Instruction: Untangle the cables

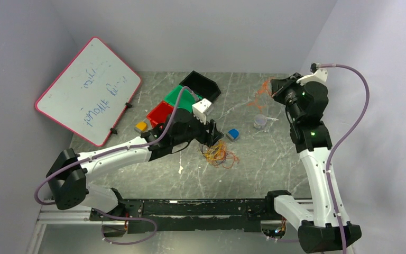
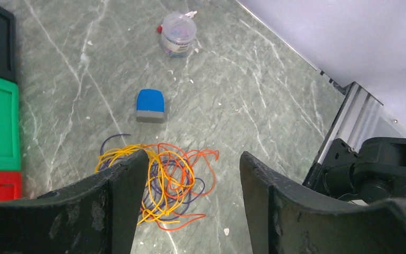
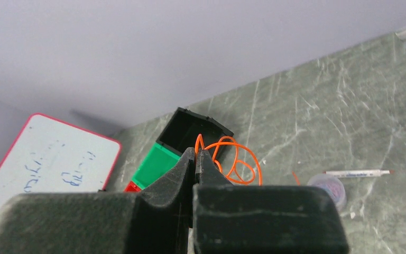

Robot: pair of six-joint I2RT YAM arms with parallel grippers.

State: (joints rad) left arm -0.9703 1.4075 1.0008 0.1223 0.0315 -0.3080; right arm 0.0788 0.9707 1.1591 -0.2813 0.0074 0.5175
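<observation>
A tangled clump of cables, yellow, orange-red and dark purple, lies on the table's middle; it also shows in the left wrist view. My left gripper is open high above the clump's far side; in its wrist view the clump lies under and beside the left finger. My right gripper is raised at the back right and shut on an orange cable, whose loops hang from the fingertips in the right wrist view.
A blue and grey block and a clear round container with a pen beside it lie between the arms. Black, green and red bins stand at the back. A whiteboard leans at the left.
</observation>
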